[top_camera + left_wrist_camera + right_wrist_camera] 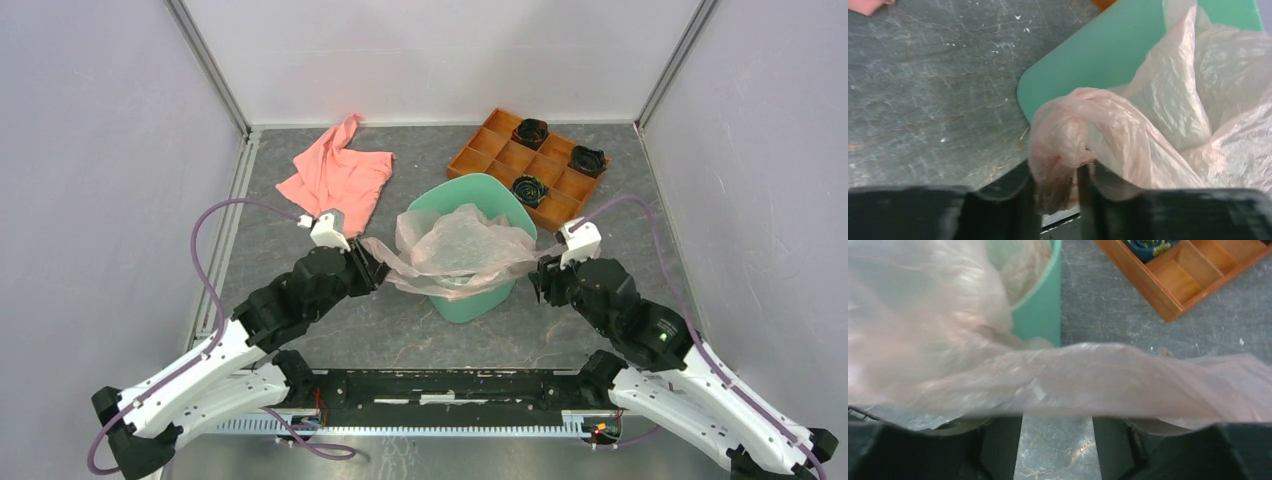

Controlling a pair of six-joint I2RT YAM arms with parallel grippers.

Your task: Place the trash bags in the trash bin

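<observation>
Where walls (100,150) enclose, grey tabletop (400,340) bears bin (470,305).

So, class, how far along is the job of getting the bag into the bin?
Done: the middle of the bag sags inside the bin. In hand: the left gripper pinches a bunched edge; the film reaches the right gripper, grip unclear. To do: both ends hang outside the rim and need tucking in.
</observation>
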